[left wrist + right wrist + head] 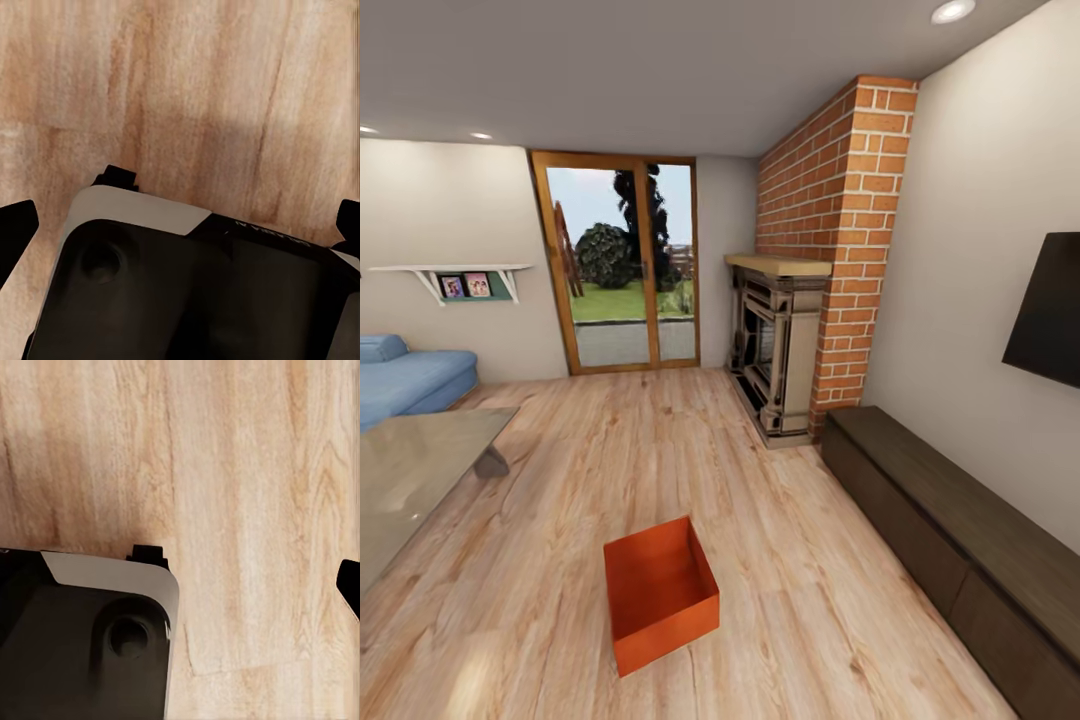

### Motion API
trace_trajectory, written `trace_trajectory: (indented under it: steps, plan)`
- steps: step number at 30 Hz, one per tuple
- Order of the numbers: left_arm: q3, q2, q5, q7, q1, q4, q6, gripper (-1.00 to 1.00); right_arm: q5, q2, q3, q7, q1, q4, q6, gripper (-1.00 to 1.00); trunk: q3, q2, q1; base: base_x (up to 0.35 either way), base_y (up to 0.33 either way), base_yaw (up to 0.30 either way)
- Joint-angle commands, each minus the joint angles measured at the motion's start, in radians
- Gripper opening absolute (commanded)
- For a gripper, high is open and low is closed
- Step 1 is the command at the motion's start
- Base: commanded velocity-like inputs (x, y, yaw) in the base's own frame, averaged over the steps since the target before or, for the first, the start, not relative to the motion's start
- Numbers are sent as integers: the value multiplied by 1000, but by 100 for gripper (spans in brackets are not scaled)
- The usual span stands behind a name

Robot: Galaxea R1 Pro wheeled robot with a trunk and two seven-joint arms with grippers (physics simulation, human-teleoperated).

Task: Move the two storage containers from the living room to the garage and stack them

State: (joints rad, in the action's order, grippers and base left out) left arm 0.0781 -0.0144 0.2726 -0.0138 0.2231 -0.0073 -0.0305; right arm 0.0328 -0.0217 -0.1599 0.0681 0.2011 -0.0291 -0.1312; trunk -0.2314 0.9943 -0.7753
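Observation:
One orange-red storage container [660, 592] stands on the living room's light wood plank floor [560, 560], low and centre in the head view, open-topped and empty. In the left wrist view, my left gripper [180, 223] is open, its black fingertips [16, 229] far apart over bare planks and holding nothing. My right gripper [180, 585] is open too; one black fingertip [351, 585] shows at the picture's edge above the wood. Neither gripper is near the container. The garage and its floor are out of view.
A glass table [410, 480] and a blue sofa [405, 380] stand to the left. On the right are a brick fireplace [775, 350], a long dark low cabinet [960, 540] and a wall TV [1050, 310]. Glazed wooden doors [620, 265] lie ahead. My dark base [187, 300] sits under the grippers.

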Motion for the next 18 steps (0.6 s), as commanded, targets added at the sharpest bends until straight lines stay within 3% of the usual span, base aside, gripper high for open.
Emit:
trace_trajectory:
  steps: [1,18]
  plan:
    - [7,0,2,-1,1,1,-3,100,4,1,-8,3,1,-3,-5,100,-1,1,0,275,-140,0]
    - [8,2,5,-2,1,1,-2,100,4,5,-6,0,1,-3,-5,100,-1,1,0,308,-30,0]
